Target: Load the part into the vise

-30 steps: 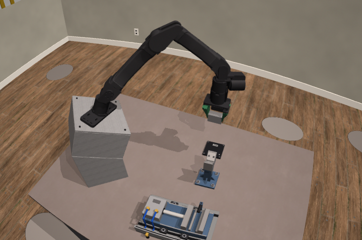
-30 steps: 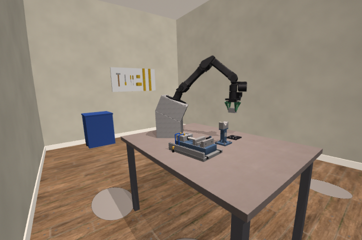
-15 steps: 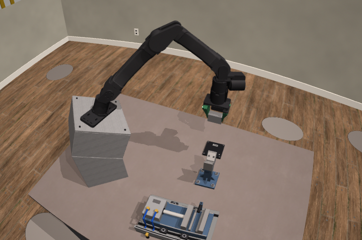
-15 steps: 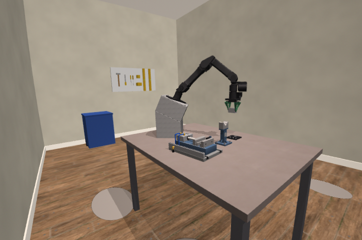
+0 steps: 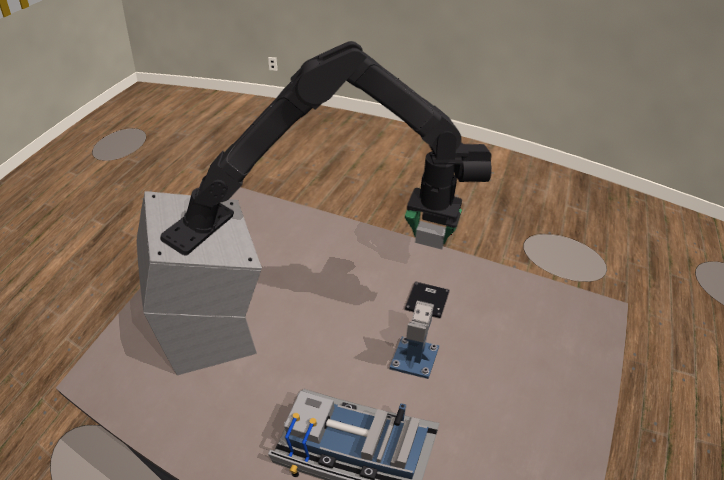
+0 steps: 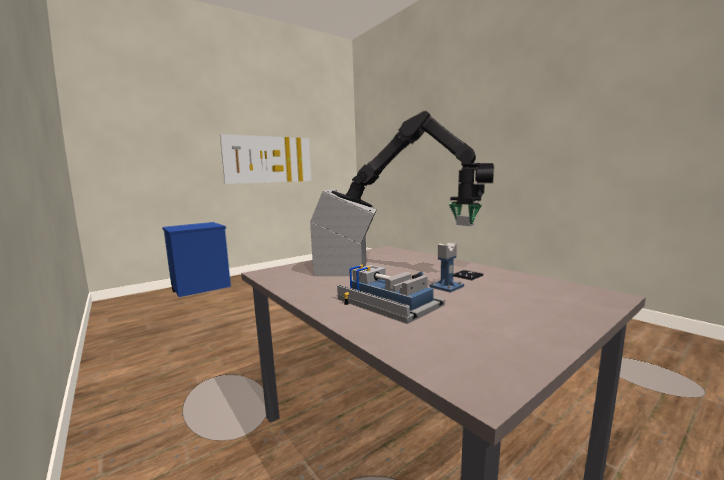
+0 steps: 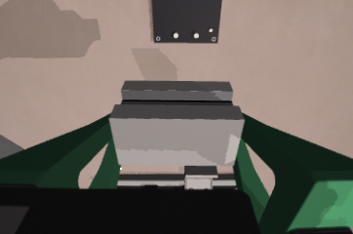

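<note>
The part [image 5: 429,238] [image 6: 463,221] [image 7: 176,136] is a grey block held high above the table. My gripper [image 5: 433,233] [image 6: 465,218] [image 7: 176,117] is shut on it, one green finger at each end. In the wrist view a dark groove runs along its length, on the side toward the infeed plate [image 7: 186,17] [image 5: 416,293]; which way it faces in the room is hard to tell. The plate bears no part. The vise [image 5: 346,444] [image 6: 421,298] stands open, with its fixed jaw [image 5: 406,441] [image 6: 415,284], moving jaw [image 5: 373,434] and dark work stop [image 5: 399,414]. The V-block [image 5: 422,311] [image 6: 446,249] is empty.
The V-block's blue stand [image 5: 416,360] [image 6: 446,280] rises between plate and vise. The air cylinder [image 5: 312,410] with blue hoses is at the vise's left end in the top view. The arm's grey pedestal [image 5: 196,288] [image 6: 338,243] stands at the left.
</note>
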